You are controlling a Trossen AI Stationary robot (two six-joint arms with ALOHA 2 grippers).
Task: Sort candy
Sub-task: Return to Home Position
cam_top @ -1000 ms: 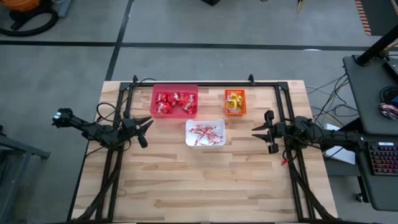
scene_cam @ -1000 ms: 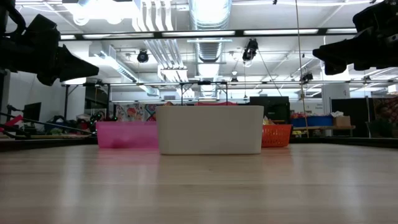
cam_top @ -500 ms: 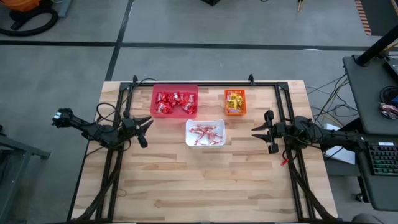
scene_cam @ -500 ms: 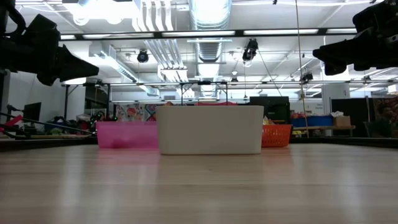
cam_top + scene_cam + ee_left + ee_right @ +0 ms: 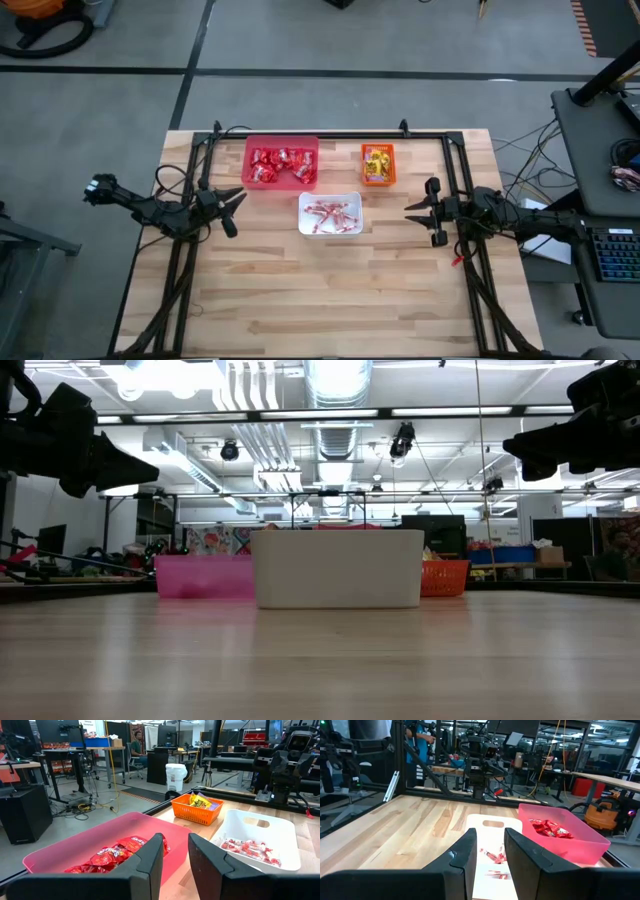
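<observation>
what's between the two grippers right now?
The white bin, holding the red-and-white sticks, sits between the left gripper and right gripper, touching neither; both are open. The high view shows it.

The left gripper (image 5: 175,865) hangs short of the white bin (image 5: 280,840), its two dark fingers (image 5: 149,865) parted by a narrow gap. Thin red-and-white sticks (image 5: 245,849) lie on the white bin's floor. Just beside it stands the pink bin (image 5: 90,837), holding shiny red packets (image 5: 115,856). Past its far corner sits the orange bin (image 5: 195,816) with yellow-orange packets (image 5: 200,800). Beyond it, across the wooden table (image 5: 307,832), stands the right arm (image 5: 282,765). Far behind it, off the table, a person (image 5: 136,750) sits.
</observation>
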